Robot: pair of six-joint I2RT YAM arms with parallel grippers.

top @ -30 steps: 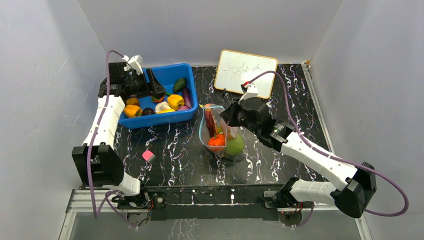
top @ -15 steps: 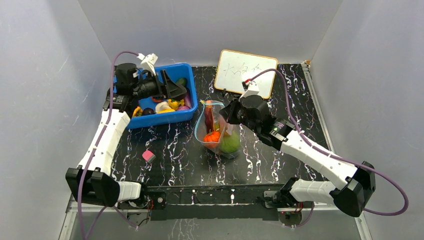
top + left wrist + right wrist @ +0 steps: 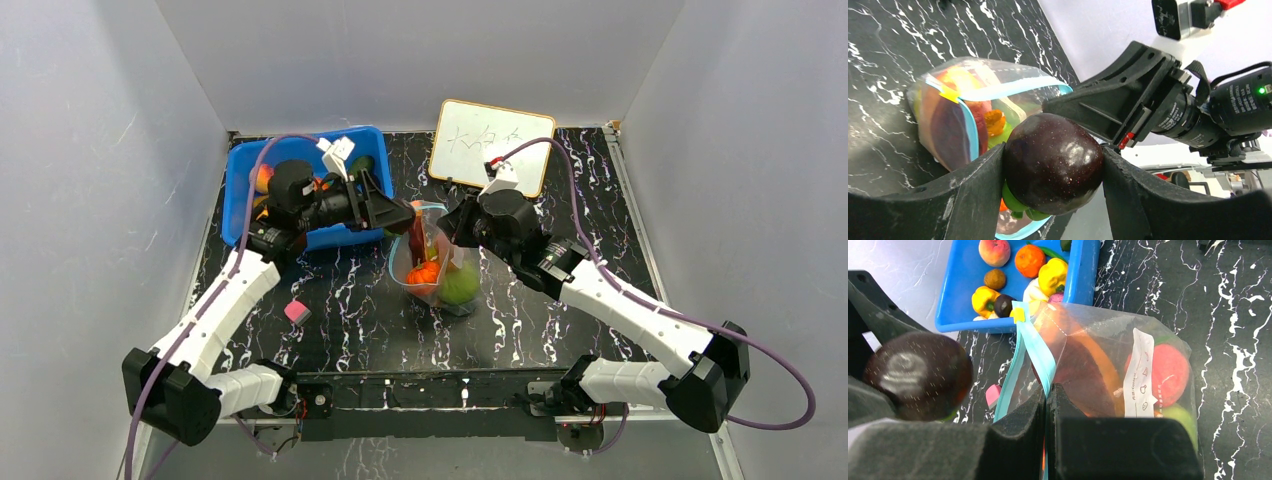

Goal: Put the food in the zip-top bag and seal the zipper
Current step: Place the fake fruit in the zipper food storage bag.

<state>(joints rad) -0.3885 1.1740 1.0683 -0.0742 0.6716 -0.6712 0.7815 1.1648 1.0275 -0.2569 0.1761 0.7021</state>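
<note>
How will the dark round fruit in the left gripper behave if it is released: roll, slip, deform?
The dark fruit is near-round, so it would probably roll on the flat table. Its glossy skin may be slippery; the left gripper touches it on two sides only. It seems stiff: no dent shows at the fingers.

a black worktop veined with white, like marble, forms the floor of a small booth. three plain pale grey walls close it in: a back wall, a left wall and a right wall, all bare and matt. a silver metal strip runs along the worktop's right edge, and a metal rail crosses its near edge. the light is soft and even, with only faint shadows.
</note>
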